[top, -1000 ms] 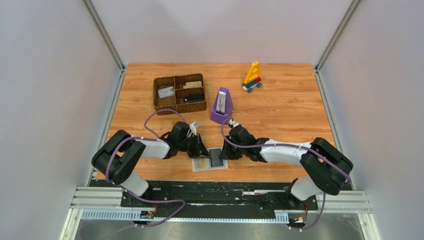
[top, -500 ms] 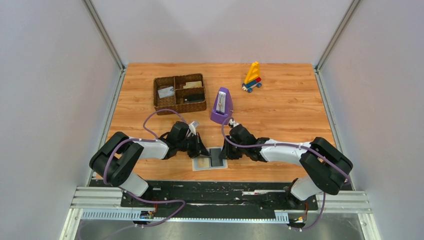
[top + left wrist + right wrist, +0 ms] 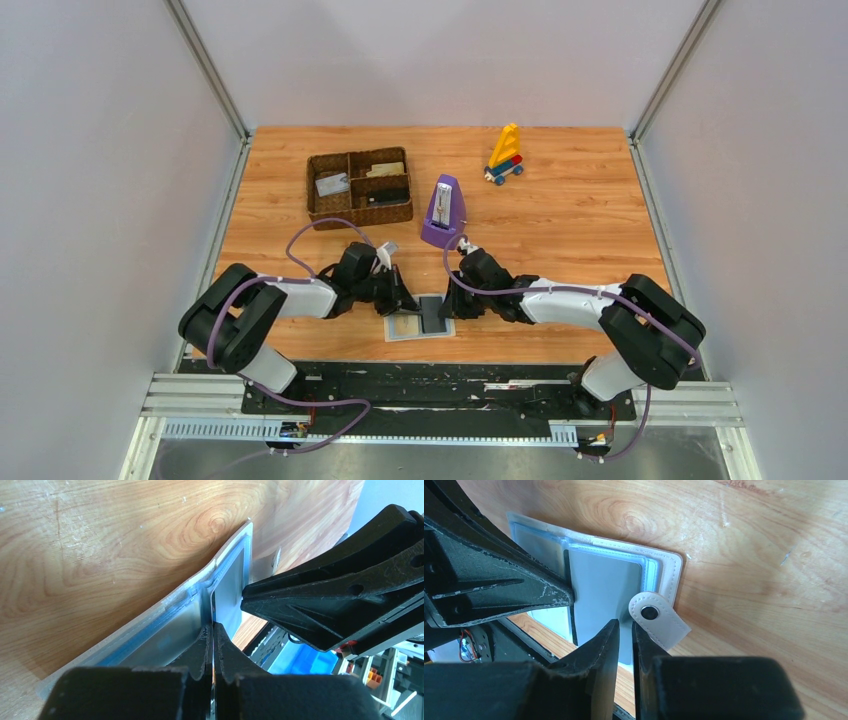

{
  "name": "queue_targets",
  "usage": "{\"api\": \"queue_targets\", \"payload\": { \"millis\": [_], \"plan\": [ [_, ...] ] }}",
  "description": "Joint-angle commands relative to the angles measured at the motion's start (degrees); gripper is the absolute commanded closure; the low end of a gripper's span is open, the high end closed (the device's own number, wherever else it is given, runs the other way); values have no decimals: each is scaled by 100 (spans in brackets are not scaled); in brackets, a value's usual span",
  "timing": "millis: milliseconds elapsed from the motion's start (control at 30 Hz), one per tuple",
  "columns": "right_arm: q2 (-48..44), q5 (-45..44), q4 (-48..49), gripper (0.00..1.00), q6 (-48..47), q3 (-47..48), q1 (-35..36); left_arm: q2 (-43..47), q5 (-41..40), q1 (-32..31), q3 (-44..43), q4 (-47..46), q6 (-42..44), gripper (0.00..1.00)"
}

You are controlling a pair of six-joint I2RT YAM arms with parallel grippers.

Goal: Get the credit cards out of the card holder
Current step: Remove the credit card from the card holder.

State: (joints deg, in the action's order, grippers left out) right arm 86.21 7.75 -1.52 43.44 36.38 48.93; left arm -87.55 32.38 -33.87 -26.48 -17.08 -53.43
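Note:
The light-blue card holder (image 3: 393, 337) lies open on the table at the near edge, between the two arms. A tan card (image 3: 405, 326) sits in its left half and a dark grey card (image 3: 434, 318) in its right half. My left gripper (image 3: 408, 304) is shut on the left edge of the dark card (image 3: 606, 590), which the left wrist view shows edge-on between the jaws of that gripper (image 3: 214, 628). My right gripper (image 3: 447, 310) rests its tips on the holder's right half (image 3: 669, 565), beside the snap tab (image 3: 659, 620). The jaws of the right gripper (image 3: 625, 625) stand a narrow slit apart.
A brown woven tray (image 3: 318, 205) holding other cards stands at the back left. A purple metronome (image 3: 441, 212) stands just behind the right gripper. A yellow toy (image 3: 505, 155) sits at the back right. Grey walls close in both sides.
My left gripper has closed onto the dark card's edge. Neither arm has visibly shifted, and the holder lies where it was.

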Motion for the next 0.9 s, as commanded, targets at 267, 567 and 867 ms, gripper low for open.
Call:
{"api": "queue_targets", "payload": {
  "millis": [267,567,867],
  "plan": [
    [192,-124,-63,83,-55,-112,-6,404,425,228,-1,-52,353,100],
    [178,-116,-64,84,-90,-97,-31,538,261,310,-45,461,605,100],
    [92,-124,-146,84,-174,-42,-65,875,71,375,-180,1144,805,100]
  ]
}}
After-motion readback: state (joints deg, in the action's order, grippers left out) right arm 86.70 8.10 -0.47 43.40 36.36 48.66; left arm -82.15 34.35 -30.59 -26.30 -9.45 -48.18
